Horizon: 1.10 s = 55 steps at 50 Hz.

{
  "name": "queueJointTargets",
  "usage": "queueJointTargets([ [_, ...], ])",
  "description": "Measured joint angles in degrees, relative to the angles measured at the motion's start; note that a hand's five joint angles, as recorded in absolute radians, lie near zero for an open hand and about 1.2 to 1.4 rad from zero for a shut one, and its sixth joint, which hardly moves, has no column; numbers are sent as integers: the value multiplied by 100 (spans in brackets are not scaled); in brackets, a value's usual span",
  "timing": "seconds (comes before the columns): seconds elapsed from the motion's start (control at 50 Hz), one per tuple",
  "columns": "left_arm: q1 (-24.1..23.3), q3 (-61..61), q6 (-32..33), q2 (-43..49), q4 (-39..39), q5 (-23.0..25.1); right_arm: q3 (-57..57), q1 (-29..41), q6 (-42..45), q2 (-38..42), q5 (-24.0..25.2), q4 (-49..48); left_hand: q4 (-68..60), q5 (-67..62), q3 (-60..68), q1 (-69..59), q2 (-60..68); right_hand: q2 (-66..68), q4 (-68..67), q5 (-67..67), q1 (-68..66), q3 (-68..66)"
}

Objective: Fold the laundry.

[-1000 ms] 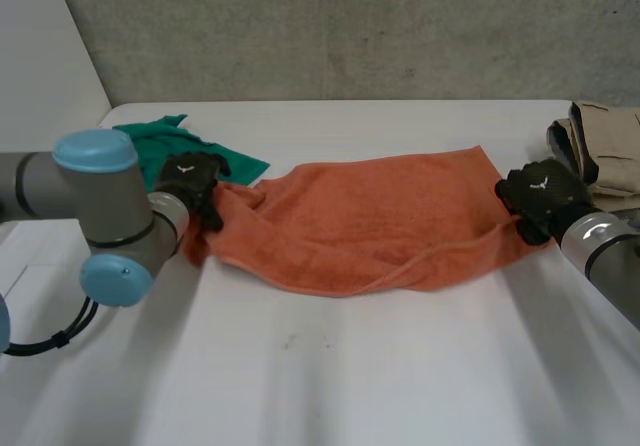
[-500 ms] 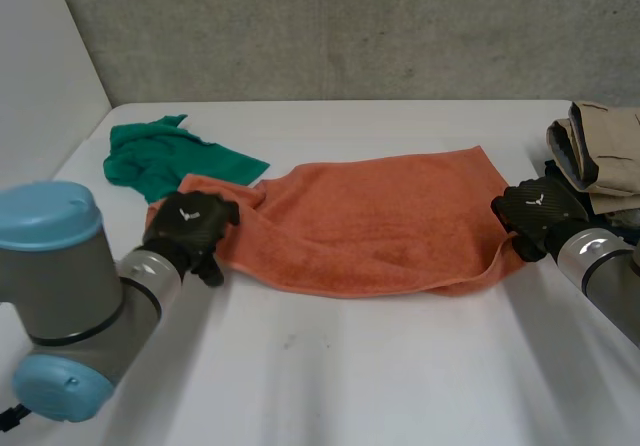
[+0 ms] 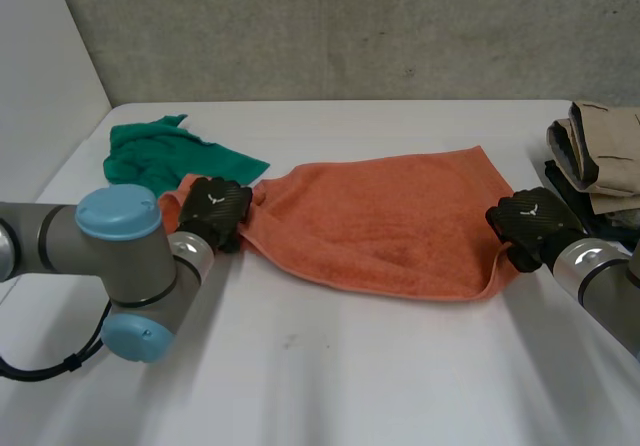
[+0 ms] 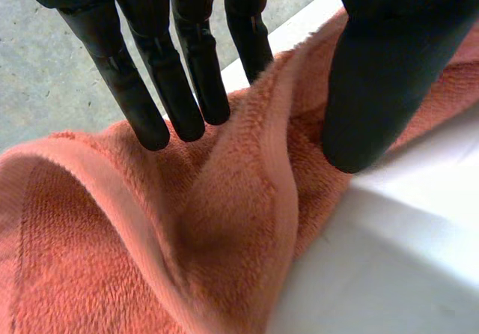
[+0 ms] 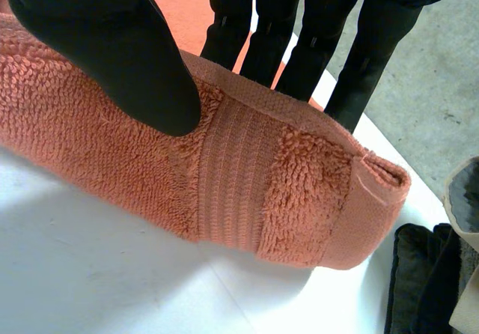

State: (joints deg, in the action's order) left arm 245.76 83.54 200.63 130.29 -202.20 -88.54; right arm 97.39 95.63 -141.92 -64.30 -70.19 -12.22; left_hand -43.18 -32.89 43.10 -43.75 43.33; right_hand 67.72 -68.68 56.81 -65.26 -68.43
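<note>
left hand [image 3: 215,211] pinches one end of the orange towel [image 3: 390,221] between thumb and fingers; right hand [image 3: 525,228] pinches the opposite end. you have it stretched between them on the table [image 3: 350,366], probably so it folds evenly.

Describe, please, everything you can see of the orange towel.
The orange towel is thick terry with a ribbed band near its hemmed end. It lies spread and rumpled on the white table. The left hand pinches one bunched end; the right hand pinches the opposite, folded-over end.
</note>
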Motion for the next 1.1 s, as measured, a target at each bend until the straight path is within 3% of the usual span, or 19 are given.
queueJointTargets([
  [0.04, 2, -127, 12, 110, -13, -8, 8, 3, 6, 1, -1, -3, -363, -358, 397, -392, 376, 0, 0, 0, 0, 0],
  [0.12, 11, -219, 31, 167, -7, -35, -2, -9, 29, 3, -19, -8, -2316, -2276, 2294, -2222, 2293, 0, 0, 0, 0, 1],
  [0.28, 34, 32, 1, -787, 284, -110, -202, -65, 143, -121, -88, 43, -2542, -2350, 2514, -2221, 2507, 0, 0, 0, 0, 1],
  [0.34, 27, 235, 11, -1591, 716, -132, -365, -78, 316, -454, -165, 193, -2542, -2350, 2514, -2221, 2507, 0, 0, 0, 0, 1],
  [0.48, 52, 400, 165, -3540, 2561, -122, -914, -207, 856, -1902, -322, 1279, -2543, -2350, 2524, -2221, 2523, 0, 0, 0, 0, 0],
  [0.54, 66, 350, 504, -4102, 3403, -111, -1264, -313, 1001, -2442, -295, 2097, -2543, -2350, 2525, -2221, 2524, 0, 0, 0, 0, 0],
  [0.64, 73, 368, 1360, -4416, 4170, -136, -1713, -430, 1130, -2841, -137, 3221, -2544, -2350, 2526, -2221, 2524, 0, -1, 0, 0, 0],
  [0.72, 93, 520, 2097, -4215, 4383, -159, -1909, -529, 1345, -2753, 38, 3847, -2544, -2350, 2526, -2221, 2524, 0, -1, 0, 0, 0],
  [0.84, 327, 577, 2418, -3261, 4136, -183, -1998, -596, 1686, -1935, -36, 4005, -2545, -2350, 2526, -2221, 2524, 0, -2, 0, 0, 0],
  [0.96, 699, 176, 2403, -2005, 3428, -218, -2395, -526, 1782, -820, -554, 3898, -2546, -2350, 2526, -2221, 2524, 4, -2, 123, -1, 0],
  [1.1, 823, -1337, 2403, -643, 1966, -213, -3430, 27, 1278, 356, -1143, 2634, -2565, -2350, 2530, -2221, 2525, 5, -2, 177, -26, 0],
])
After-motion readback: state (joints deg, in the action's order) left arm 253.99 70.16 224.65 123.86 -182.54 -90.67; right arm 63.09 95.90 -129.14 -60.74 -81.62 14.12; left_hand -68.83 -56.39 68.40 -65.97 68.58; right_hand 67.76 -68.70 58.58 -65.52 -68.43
